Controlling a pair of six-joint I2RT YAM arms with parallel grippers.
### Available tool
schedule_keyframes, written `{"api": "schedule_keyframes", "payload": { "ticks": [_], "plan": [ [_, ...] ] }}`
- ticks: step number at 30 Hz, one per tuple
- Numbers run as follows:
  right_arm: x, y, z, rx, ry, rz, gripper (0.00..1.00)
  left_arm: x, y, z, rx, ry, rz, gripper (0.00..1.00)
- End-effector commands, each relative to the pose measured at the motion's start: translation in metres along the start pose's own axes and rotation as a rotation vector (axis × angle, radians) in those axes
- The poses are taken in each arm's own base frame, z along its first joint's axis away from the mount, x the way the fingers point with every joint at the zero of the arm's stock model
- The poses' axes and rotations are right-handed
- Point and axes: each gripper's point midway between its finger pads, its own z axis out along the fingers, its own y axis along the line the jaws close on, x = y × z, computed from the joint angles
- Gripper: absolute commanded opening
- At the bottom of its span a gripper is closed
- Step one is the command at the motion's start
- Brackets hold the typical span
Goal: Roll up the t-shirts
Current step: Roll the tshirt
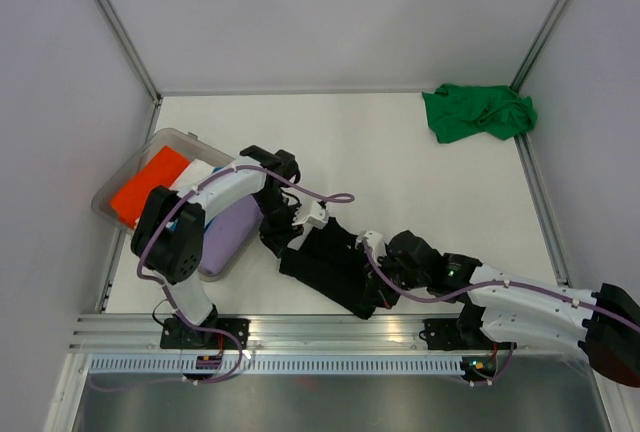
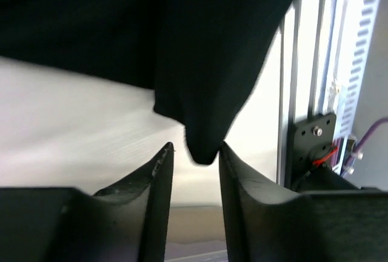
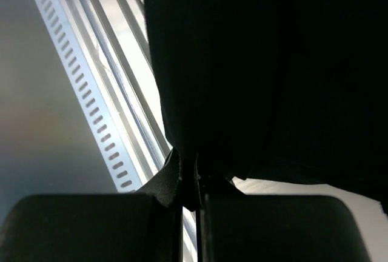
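A black t-shirt (image 1: 335, 270) lies bunched on the white table near the front edge, between my two grippers. My left gripper (image 1: 278, 237) is at its left end. In the left wrist view this gripper (image 2: 195, 148) is open, and a hanging corner of the black t-shirt (image 2: 182, 43) sits between the fingertips, touching only the right one. My right gripper (image 1: 372, 257) is at the shirt's right side. In the right wrist view it (image 3: 188, 162) is shut on a fold of the black t-shirt (image 3: 273, 62). A bright green t-shirt (image 1: 478, 112) lies crumpled at the far right corner.
A clear plastic tub (image 1: 150, 149) stands at the left and holds an orange shirt (image 1: 148, 190), a white one (image 1: 196, 174) and a lilac one (image 1: 230, 234). An aluminium rail (image 1: 330, 327) runs along the table's front edge. Walls enclose the table on three sides.
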Motion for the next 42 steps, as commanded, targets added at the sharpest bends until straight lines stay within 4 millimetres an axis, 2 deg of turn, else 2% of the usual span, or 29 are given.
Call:
{"api": "schedule_keyframes", "payload": {
  "ticks": [1, 2, 7, 12, 15, 18, 21, 22, 24, 25, 26, 28, 30, 32, 34, 36, 40, 42],
  "plan": [
    [-0.012, 0.011, -0.008, -0.111, -0.125, 0.213, 0.0, -0.023, 0.019, -0.005, -0.046, -0.087, -0.081, 0.43],
    [-0.018, 0.009, -0.01, -0.121, -0.161, 0.235, 0.0, -0.027, 0.021, -0.007, -0.051, -0.101, -0.088, 0.44],
    [-0.019, -0.008, -0.018, -0.121, -0.199, 0.348, 0.0, -0.041, 0.016, -0.008, -0.031, -0.169, -0.155, 0.48],
    [-0.001, -0.019, -0.014, -0.134, -0.121, 0.457, 0.0, -0.051, 0.015, -0.002, -0.002, -0.23, -0.234, 0.5],
    [0.004, -0.026, -0.014, -0.14, -0.093, 0.523, 0.01, -0.059, 0.024, 0.002, -0.008, -0.265, -0.306, 0.48],
    [-0.001, -0.032, -0.016, -0.136, -0.111, 0.522, 0.0, -0.062, 0.039, 0.007, -0.038, -0.279, -0.373, 0.42],
    [-0.005, -0.036, -0.021, -0.124, -0.129, 0.534, 0.0, -0.062, 0.05, 0.012, -0.069, -0.274, -0.415, 0.32],
    [-0.003, -0.038, -0.022, -0.123, -0.126, 0.554, 0.0, -0.06, 0.054, 0.014, -0.083, -0.268, -0.426, 0.22],
    [0.003, -0.048, -0.023, -0.089, -0.125, 0.607, 0.01, -0.056, 0.065, 0.02, -0.122, -0.243, -0.456, 0.13],
    [0.009, -0.054, -0.022, -0.051, -0.117, 0.634, 0.02, -0.055, 0.069, 0.022, -0.137, -0.226, -0.47, 0.04],
    [0.019, -0.064, -0.022, 0.017, -0.097, 0.681, 0.04, -0.049, 0.076, 0.024, -0.177, -0.185, -0.515, 0.03],
    [0.031, -0.084, -0.024, 0.127, -0.087, 0.751, 0.27, -0.048, 0.085, 0.03, -0.204, -0.14, -0.558, 0.02],
    [0.029, -0.094, -0.029, 0.185, -0.095, 0.768, 0.4, -0.05, 0.089, 0.031, -0.218, -0.131, -0.599, 0.02],
    [0.023, -0.096, -0.034, 0.205, -0.105, 0.724, 0.44, -0.05, 0.093, 0.033, -0.249, -0.107, -0.61, 0.02],
    [0.003, -0.093, -0.042, 0.187, -0.169, 0.674, 0.5, -0.05, 0.095, 0.037, -0.272, -0.085, -0.605, 0.02],
    [-0.007, -0.091, -0.047, 0.185, -0.205, 0.651, 0.55, -0.048, 0.098, 0.039, -0.297, -0.066, -0.617, 0.02],
    [-0.012, -0.088, -0.056, 0.2, -0.22, 0.647, 0.56, -0.05, 0.098, 0.038, -0.318, -0.065, -0.63, 0.02],
    [-0.023, -0.091, -0.066, 0.243, -0.238, 0.653, 0.53, -0.052, 0.099, 0.035, -0.343, -0.059, -0.622, 0.02]
  ]
}}
